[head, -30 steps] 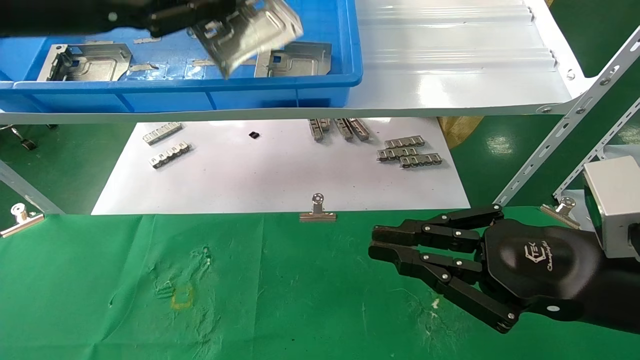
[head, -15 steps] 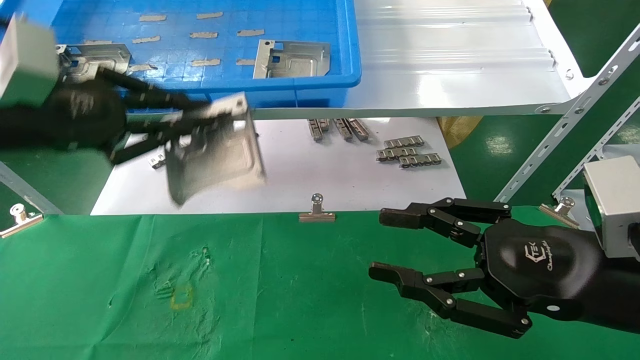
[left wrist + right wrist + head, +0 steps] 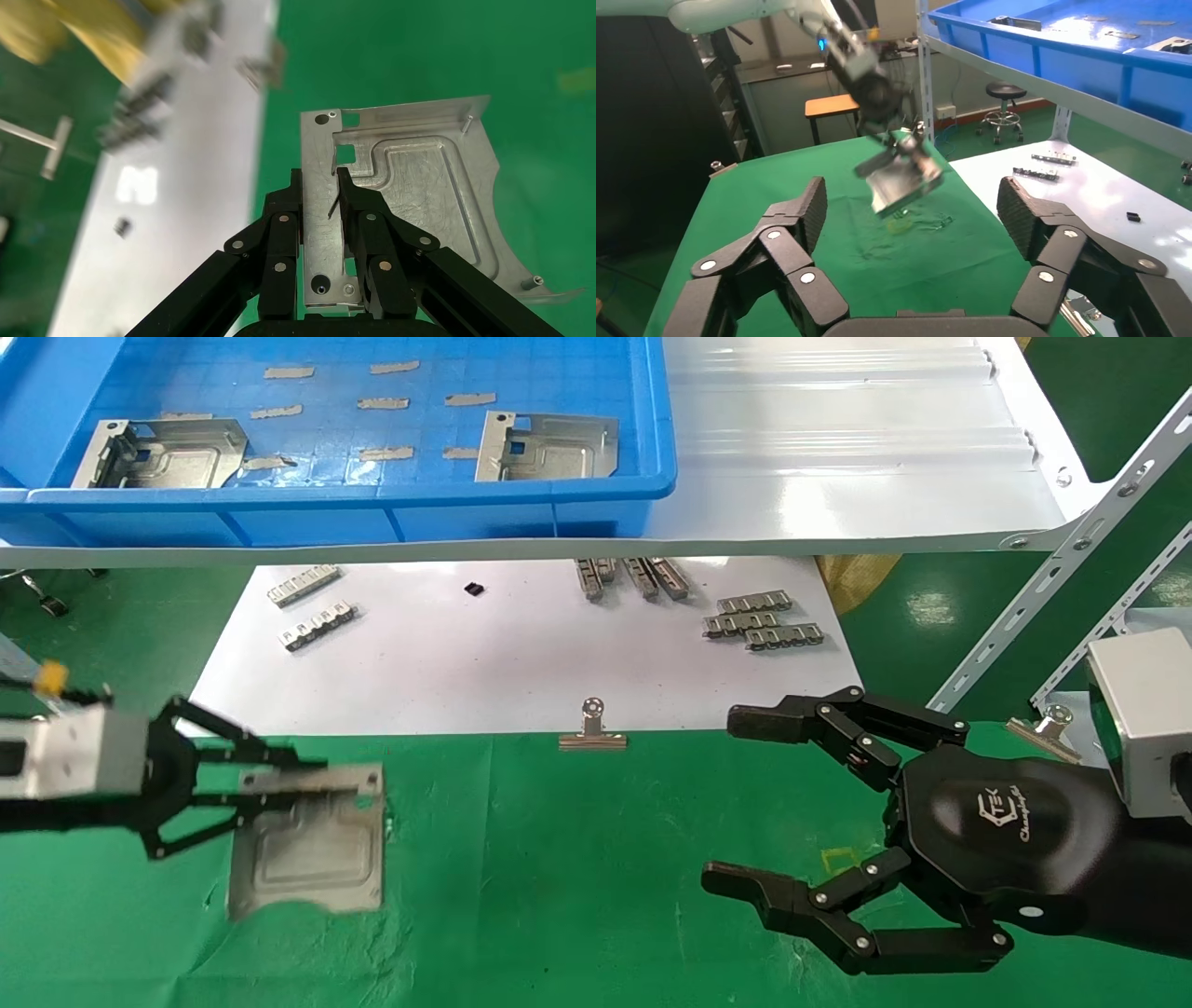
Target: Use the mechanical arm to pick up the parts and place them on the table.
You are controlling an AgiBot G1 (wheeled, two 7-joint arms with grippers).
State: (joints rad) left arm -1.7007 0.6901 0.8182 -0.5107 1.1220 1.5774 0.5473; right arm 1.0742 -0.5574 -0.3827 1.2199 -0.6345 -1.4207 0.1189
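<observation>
My left gripper (image 3: pixel 321 782) is shut on one edge of a silver stamped plate (image 3: pixel 307 854) at the left of the green cloth table (image 3: pixel 559 905). In the left wrist view its fingers (image 3: pixel 355 200) clamp the plate (image 3: pixel 422 203) by its tabbed edge. In the right wrist view the plate (image 3: pixel 902 181) hangs tilted a little above the cloth. Two more plates (image 3: pixel 163 453) (image 3: pixel 549 447) lie in the blue bin (image 3: pixel 372 494). My right gripper (image 3: pixel 724 798), the glossy black hand, is wide open and empty over the cloth's right side, as the right wrist view (image 3: pixel 912 203) also shows.
The bin stands on a glossy white shelf (image 3: pixel 838 458) above the bench. A white sheet (image 3: pixel 521 663) behind the cloth carries ridged grey strips (image 3: pixel 759 621) (image 3: pixel 307 587). Binder clips (image 3: pixel 591 728) (image 3: pixel 1043 724) hold the cloth's far edge. A slotted shelf post (image 3: pixel 1052 570) rises at right.
My left gripper carried the plate out of the bin, down over the white sheet to the cloth's left side. My right gripper's fingers spread from shut to wide open.
</observation>
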